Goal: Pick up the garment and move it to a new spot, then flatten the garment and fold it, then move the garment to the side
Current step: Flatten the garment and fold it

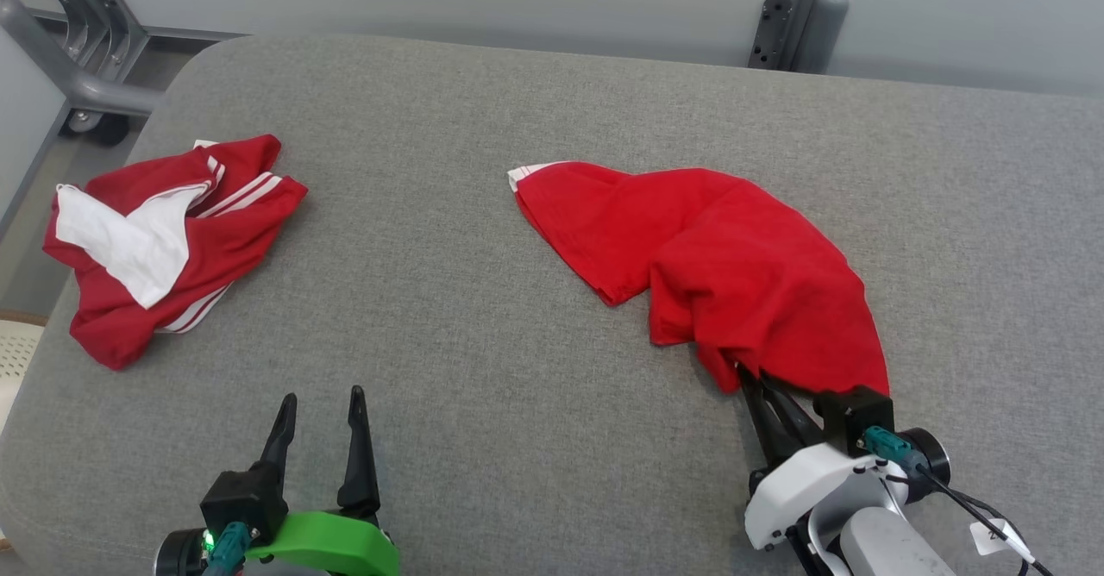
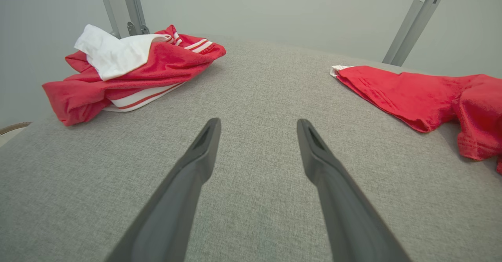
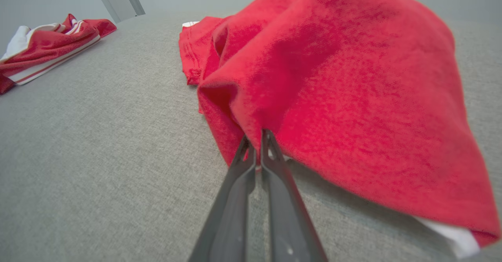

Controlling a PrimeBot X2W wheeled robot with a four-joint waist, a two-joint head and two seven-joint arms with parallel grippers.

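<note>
A plain red garment (image 1: 716, 266) with a white trim corner lies bunched on the grey padded table, right of centre. My right gripper (image 1: 749, 379) is shut on its near edge; in the right wrist view the red garment (image 3: 333, 73) drapes over the pinched fingertips of the right gripper (image 3: 255, 138), lifted a little there. My left gripper (image 1: 321, 405) stands open low at the front left with nothing between its fingers; the left wrist view shows the left gripper (image 2: 259, 126) over bare fabric, with the red garment (image 2: 423, 93) off to its right.
A second red garment with white stripes and white lining (image 1: 164, 231) lies crumpled at the table's left edge, also the striped garment (image 2: 129, 70). The grey table (image 1: 483, 369) has bare fabric between the two. Grey metal frame posts (image 1: 798, 15) stand behind it.
</note>
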